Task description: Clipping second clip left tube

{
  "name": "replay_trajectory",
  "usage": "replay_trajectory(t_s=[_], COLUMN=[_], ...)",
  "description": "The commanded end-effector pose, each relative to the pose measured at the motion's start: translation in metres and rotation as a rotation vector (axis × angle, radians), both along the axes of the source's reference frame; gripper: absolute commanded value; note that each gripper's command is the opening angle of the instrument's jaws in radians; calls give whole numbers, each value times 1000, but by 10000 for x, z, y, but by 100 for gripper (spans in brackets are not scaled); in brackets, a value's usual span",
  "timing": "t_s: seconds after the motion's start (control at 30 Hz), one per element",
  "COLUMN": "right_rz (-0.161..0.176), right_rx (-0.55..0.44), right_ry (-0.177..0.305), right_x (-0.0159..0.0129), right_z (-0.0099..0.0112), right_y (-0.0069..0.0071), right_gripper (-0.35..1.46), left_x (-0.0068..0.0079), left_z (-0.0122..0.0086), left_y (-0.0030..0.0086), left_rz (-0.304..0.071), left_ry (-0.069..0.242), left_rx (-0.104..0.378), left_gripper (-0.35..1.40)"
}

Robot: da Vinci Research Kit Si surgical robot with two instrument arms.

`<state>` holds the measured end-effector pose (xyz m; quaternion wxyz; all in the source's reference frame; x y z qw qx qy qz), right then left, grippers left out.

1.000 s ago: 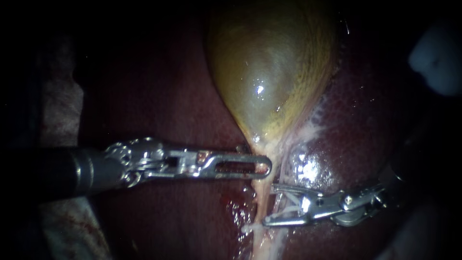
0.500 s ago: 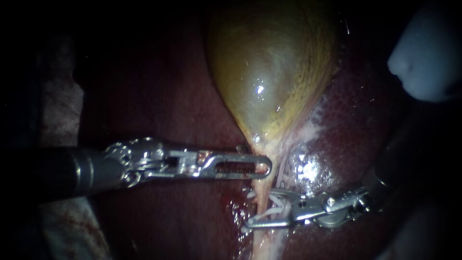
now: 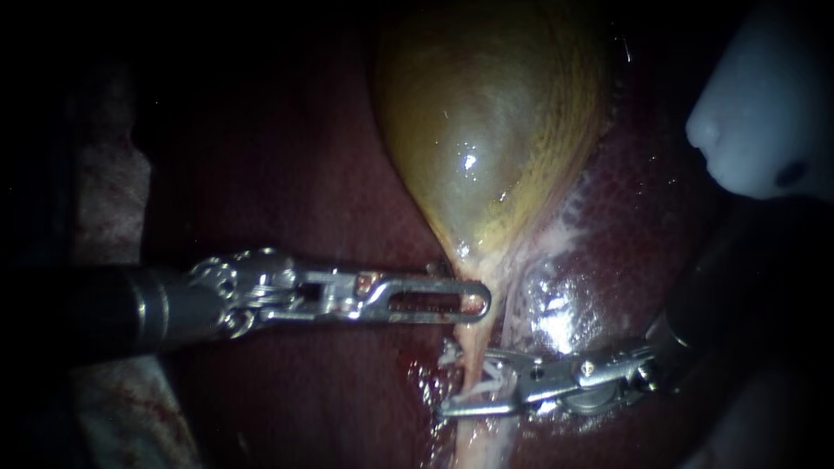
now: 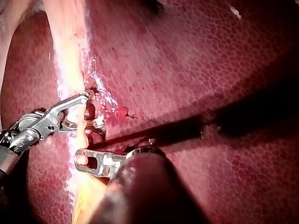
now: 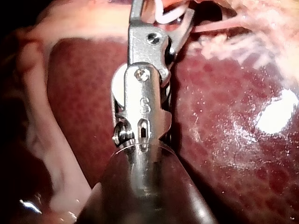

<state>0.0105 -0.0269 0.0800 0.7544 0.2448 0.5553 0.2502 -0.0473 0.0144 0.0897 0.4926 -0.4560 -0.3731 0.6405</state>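
The yellow-green gallbladder (image 3: 486, 130) narrows to a pale tube (image 3: 473, 343) that runs down over the dark red liver (image 3: 287, 174). My left instrument (image 3: 452, 300) comes in level from the left, its slotted jaws shut on the gallbladder's neck just above the tube. Lower down, my right instrument (image 3: 456, 382) reaches in from the right. Its jaws are open astride the tube, with a white clip (image 3: 488, 375) between them. The left wrist view shows both instruments (image 4: 86, 161) (image 4: 81, 105) crossing the tube (image 4: 70, 56). The right wrist view shows the clip (image 5: 168, 17) in the open jaws.
A pale blurred shape (image 3: 764, 104) fills the endoscope view's upper right corner. Wet, shiny liver (image 3: 556, 304) lies right of the tube. Some blood (image 3: 426, 373) sits left of it. Pale cloth (image 3: 113, 200) shows at the far left.
My right instrument has slid left and slightly down, so its open jaws with the clip now straddle the tube. The pale shape at upper right has grown. My left instrument has held still.
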Motion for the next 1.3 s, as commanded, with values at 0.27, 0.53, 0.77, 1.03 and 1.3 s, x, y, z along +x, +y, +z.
replay_trajectory(t_s=[0.27, 0.53, 0.77, 1.03, 1.3], right_rz=[-5, -20, -19, -22, -23], right_rx=[14, 36, 59, 64, 64], right_ry=[6, 19, 21, 23, 24], right_x=[0, 2, -1, -9, -12], right_z=[-3, -5, -8, -8, -7], right_y=[-2, -5, -7, -7, -6], right_gripper=[52, 40, 13, -25, -35], left_x=[0, 0, 0, 0, 0], left_z=[0, 0, 0, 1, 1], left_y=[0, 0, 0, 0, 0], left_rz=[0, 0, 0, 0, 0], left_ry=[0, 0, 0, 0, 0], left_rx=[0, 0, 0, -1, -1], left_gripper=[-35, -35, -35, -35, -35])
